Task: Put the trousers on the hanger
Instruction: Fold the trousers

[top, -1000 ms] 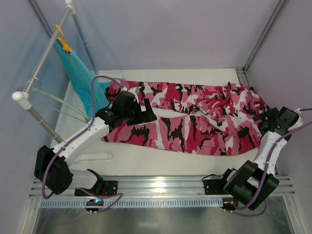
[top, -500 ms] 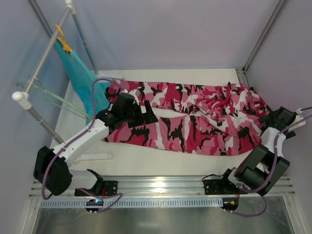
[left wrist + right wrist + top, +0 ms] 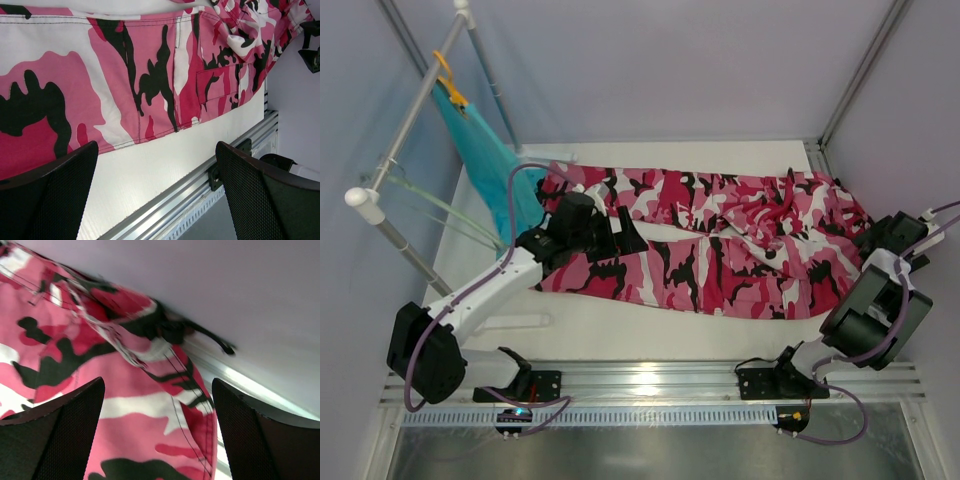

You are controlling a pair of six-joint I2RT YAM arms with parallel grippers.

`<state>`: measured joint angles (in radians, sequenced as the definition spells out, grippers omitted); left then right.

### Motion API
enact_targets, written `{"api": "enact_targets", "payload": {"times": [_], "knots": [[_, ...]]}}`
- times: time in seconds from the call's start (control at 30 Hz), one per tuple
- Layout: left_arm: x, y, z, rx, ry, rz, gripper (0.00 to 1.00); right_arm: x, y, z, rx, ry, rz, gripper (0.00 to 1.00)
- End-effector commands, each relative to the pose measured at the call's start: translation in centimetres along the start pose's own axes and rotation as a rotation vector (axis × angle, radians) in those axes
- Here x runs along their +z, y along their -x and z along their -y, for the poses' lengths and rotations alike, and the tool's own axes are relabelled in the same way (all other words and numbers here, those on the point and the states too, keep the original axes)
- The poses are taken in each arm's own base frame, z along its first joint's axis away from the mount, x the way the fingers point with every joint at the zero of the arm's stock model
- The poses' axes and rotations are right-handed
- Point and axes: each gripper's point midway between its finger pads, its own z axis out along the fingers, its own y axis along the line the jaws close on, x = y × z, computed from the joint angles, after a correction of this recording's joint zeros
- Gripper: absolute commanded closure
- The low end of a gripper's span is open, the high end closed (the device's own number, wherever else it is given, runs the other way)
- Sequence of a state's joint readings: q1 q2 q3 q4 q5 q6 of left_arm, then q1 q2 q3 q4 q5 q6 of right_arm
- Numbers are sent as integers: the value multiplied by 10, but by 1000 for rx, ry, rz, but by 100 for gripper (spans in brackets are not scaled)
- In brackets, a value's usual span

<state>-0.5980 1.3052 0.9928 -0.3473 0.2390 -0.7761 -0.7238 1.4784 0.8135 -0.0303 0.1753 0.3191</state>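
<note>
Although both arms are over the cloth, the task looks hardly begun. On the white desk (image 3: 620, 330) the trousers (image 3: 720, 240) lie spread flat across the middle of the frame, waist to the right and leg ends to the left. Nothing of them is lifted or folded yet.

At the upper left the white tube rack (image 3: 415, 105) carries a teal garment (image 3: 490, 160), and lower on it hangs the mint-green hanger (image 3: 440, 202), apart from the trousers.

The left hand (image 3: 156, 147) hovers over a leg near its end, fingers wide apart and holding nothing. The right hand (image 3: 157, 385) is at the waist, also apart and empty.

Gripping, lifting and draping all remain to do. I can read no brand, label or writing.
</note>
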Motion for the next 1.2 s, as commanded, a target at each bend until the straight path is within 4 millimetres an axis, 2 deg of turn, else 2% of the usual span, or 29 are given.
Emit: {"api": "enact_targets", "payload": {"times": [0.0,0.07,0.17,0.37,0.57,0.8,0.87,0.93,0.97,1.0,1.07,1.1,1.17], "knots": [[-9,13,17,45,-72,60,0,1,71,-29,-56,110,177,10],[-8,14,16,45,-72,60,0,0,83,-33,-73,117,198,11],[-7,14,21,44,-88,48,0,3,83,-28,-98,88,179,12],[-8,16,24,39,-102,58,0,17,62,-23,-122,75,127,17],[-10,14,17,47,-77,73,0,25,59,-12,-143,14,114,18],[-11,14,17,55,-76,74,0,35,38,-1,-151,-28,66,19],[-10,14,14,59,-66,75,0,37,41,-4,-155,-22,72,21],[-11,15,13,60,-62,79,0,41,41,-6,-155,-11,64,25],[-11,15,12,56,-53,85,0,42,47,-10,-149,-3,75,28],[-10,16,12,54,-52,89,0,44,42,-8,-152,-9,50,37],[-10,17,12,49,-53,97,0,42,42,-9,-144,-3,50,44],[-11,18,13,45,-55,99,0,42,43,-11,-142,2,57,53],[-11,18,13,44,-53,99,0,41,42,-9,-134,-6,56,61]]}}
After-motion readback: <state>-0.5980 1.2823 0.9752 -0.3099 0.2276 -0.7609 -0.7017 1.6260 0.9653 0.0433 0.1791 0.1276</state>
